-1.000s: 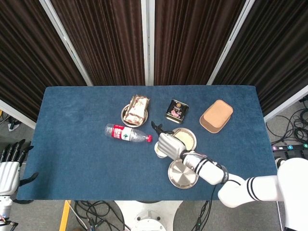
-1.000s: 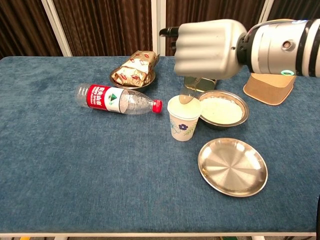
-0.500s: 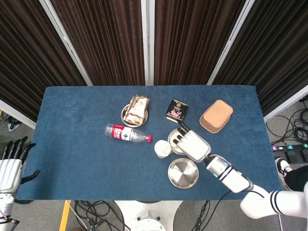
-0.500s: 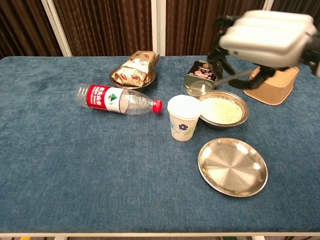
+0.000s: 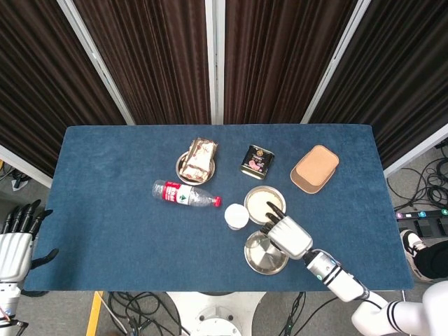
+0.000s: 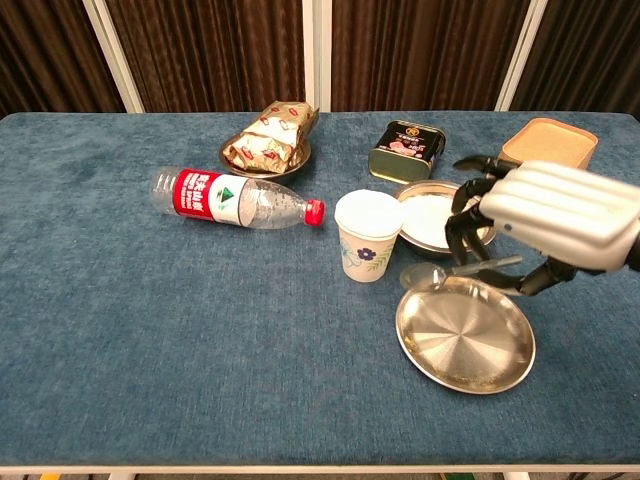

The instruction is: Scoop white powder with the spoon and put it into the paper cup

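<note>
1. The right hand (image 6: 555,215) sat low over the far right edge of the empty steel plate (image 6: 465,340), fingers curled down around the handle of the spoon (image 6: 450,271). So it had hold of the spoon, knuckles up, palm facing the table.
2. The spoon stuck out sideways from the hand toward the paper cup (image 6: 368,235), with its bowl end over the plate's far-left rim, just short of the cup. Couldn't tell if there was any powder in it, too small and see-through.
3. The paper cup stood upright just left of the bowl of white powder (image 6: 432,217), pretty much touching it. The hand was to the right of both, its fingertips (image 6: 462,228) overlapping the bowl's near right rim in the chest view.
4. From the head view the same hand (image 5: 288,234) was just below the bowl (image 5: 260,201) and right of the cup (image 5: 236,217), over the plate (image 5: 260,257).
5. The left hand (image 5: 14,241) hung off the table's left edge, well apart from everything, fingers spread and holding nothing.
6. Other stuff on the blue table (image 6: 150,330): a water bottle (image 6: 235,200) on its side left of the cup, a dish of wrapped snacks (image 6: 267,145), a dark tin (image 6: 405,148) behind the bowl, and a tan container (image 6: 550,138) at far right.
</note>
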